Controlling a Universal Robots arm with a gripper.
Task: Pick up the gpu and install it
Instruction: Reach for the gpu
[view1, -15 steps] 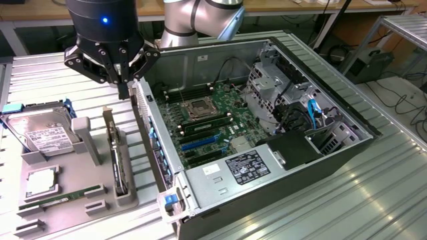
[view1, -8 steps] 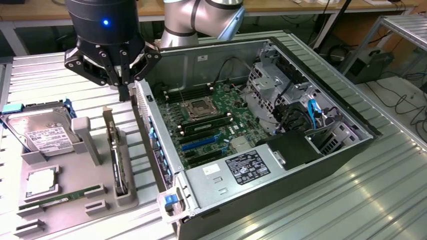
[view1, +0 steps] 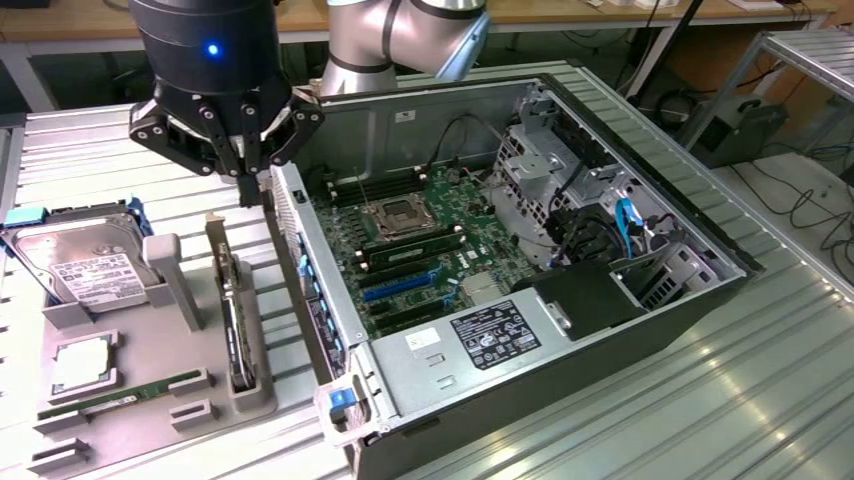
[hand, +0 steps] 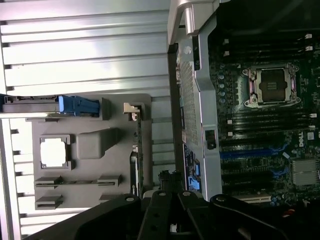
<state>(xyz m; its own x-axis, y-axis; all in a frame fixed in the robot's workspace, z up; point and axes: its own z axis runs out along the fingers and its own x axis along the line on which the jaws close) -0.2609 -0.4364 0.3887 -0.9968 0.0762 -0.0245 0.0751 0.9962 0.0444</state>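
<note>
Tool (view1: 248, 188) near gpu (view1: 238, 330) upright in tray (view1: 147, 350)

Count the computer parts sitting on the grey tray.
4: hard drive at its far end, processor mid-tray, green memory stick at the near end, gpu on edge beside the case. None looks hidden.

Ribbed metal table (view1: 747, 400), glossy; tray (view1: 160, 345) matt grey plastic; gpu (view1: 238, 330) matt black, bracket (view1: 215, 240) silvery metal.
</note>
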